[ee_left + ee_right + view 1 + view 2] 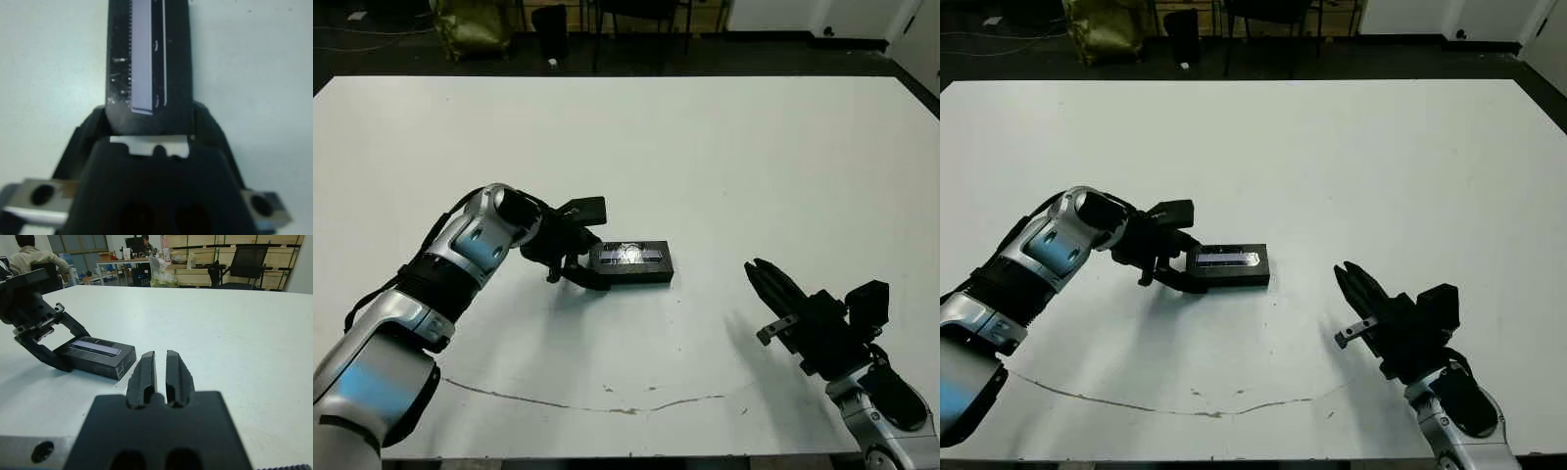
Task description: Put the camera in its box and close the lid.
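White counter (pixel 724 166) carries one lidded box (pixel 632 262), clasped endwise by the left gripper (pixel 579 260); right gripper (pixel 766 281) nearby, pinched together, empty.

The lid (pixel 631 261) looks like matt black card or plastic, with a glossy grey strip (pixel 628 256) that catches the light. The table (pixel 724 166) is smooth matt white, scuffed by a brownish line (pixel 587 403). The left arm (pixel 460 257) has brushed silver metal shells and black plastic joints.

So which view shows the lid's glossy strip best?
The left wrist view: the strip on the lid runs up the upper half of the frame, close up. Both eye views show the lid whole but small beside the left gripper. The right wrist view shows it at a slant.
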Controlling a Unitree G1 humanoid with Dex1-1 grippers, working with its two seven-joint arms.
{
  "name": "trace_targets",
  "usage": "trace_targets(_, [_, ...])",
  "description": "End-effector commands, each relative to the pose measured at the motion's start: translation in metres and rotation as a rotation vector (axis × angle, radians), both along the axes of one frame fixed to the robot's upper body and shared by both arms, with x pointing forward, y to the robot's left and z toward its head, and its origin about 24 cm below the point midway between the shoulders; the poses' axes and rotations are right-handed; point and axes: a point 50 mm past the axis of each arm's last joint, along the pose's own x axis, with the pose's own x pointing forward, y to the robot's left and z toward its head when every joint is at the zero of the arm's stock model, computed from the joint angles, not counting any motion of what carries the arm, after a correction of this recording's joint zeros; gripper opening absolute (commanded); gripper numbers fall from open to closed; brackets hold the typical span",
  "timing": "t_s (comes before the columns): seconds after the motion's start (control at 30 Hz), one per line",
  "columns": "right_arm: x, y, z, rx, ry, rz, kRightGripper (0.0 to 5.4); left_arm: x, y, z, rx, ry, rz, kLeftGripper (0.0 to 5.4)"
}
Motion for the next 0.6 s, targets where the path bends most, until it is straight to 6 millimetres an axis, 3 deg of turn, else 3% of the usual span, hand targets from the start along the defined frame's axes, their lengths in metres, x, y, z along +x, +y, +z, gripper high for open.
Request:
trace_targets(0.03, [-0.001, -0.003, -0.004, 0.003, 0.018, 0.001, 0.00, -0.013, 0.021, -0.035, 0.138, 0.094, 0.015, 4.08])
trace_targets(0.23, [-0.001, -0.004, -0.004, 0.002, 0.025, -0.006, 0.00, -0.017, 0.030, -0.040, 0.208, 0.128, 0.012, 5.38])
trace_targets(0.4, [-0.001, -0.004, -0.004, 0.005, 0.022, 0.003, 0.00, -0.023, 0.043, -0.046, 0.255, 0.136, -0.036, 5.38])
trace_targets(0.6, [0.000, -0.003, -0.003, 0.007, 0.024, 0.001, 0.00, -0.030, 0.068, -0.052, 0.263, 0.205, 0.054, 5.38])
